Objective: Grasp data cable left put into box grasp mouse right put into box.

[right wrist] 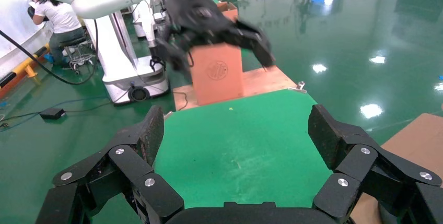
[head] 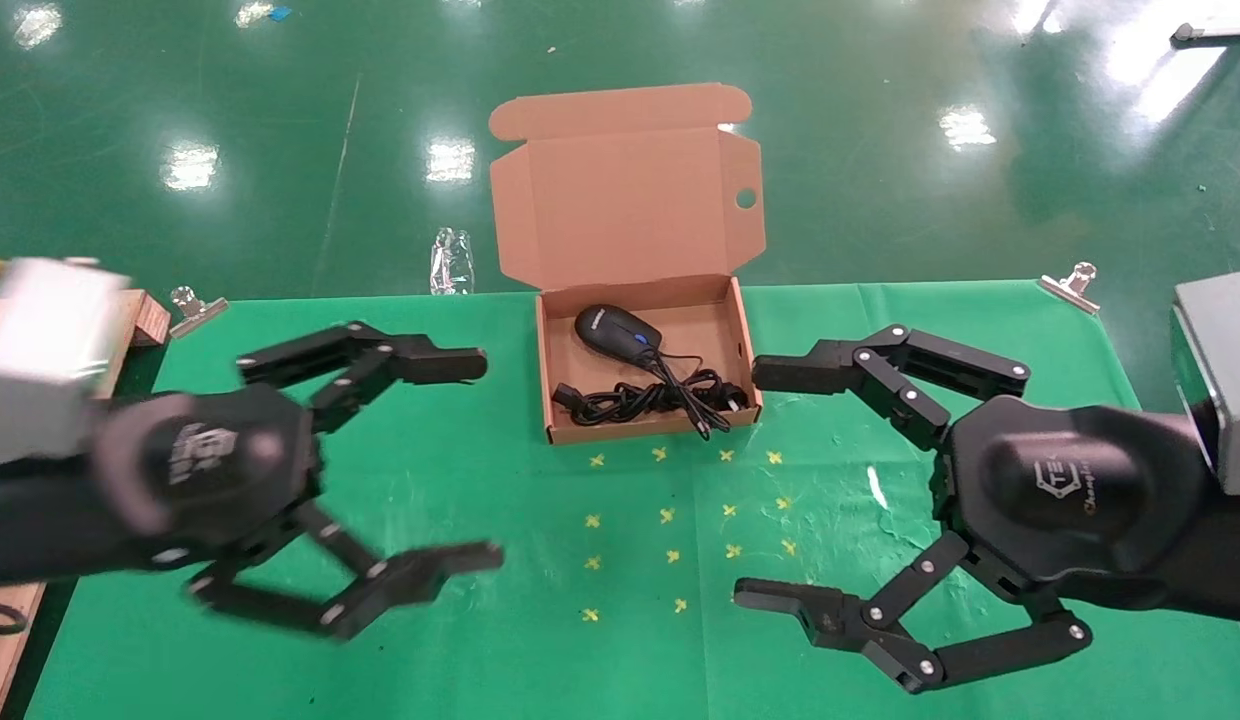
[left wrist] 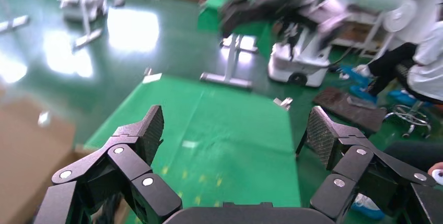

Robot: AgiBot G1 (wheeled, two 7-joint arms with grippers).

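Note:
The brown cardboard box (head: 742,330) stands open at the back middle of the green table, its lid flap raised behind it. Inside lie the glossy black mouse (head: 616,332) near the back left and the coiled black data cable (head: 620,402) along the front, the mouse's thin cord running over it. My left gripper (head: 480,462) hovers left of the box, wide open and empty; the left wrist view shows its fingers (left wrist: 151,130) spread over bare green cloth. My right gripper (head: 755,485) hangs right of the box, also wide open and empty, its pads (right wrist: 149,135) apart above the cloth.
Yellow cross marks (head: 670,520) dot the cloth in front of the box. Metal clips (head: 195,308) hold the cloth at its back corners. A wooden board (head: 145,315) lies off the left edge, and a clear plastic scrap (head: 452,262) lies on the floor behind.

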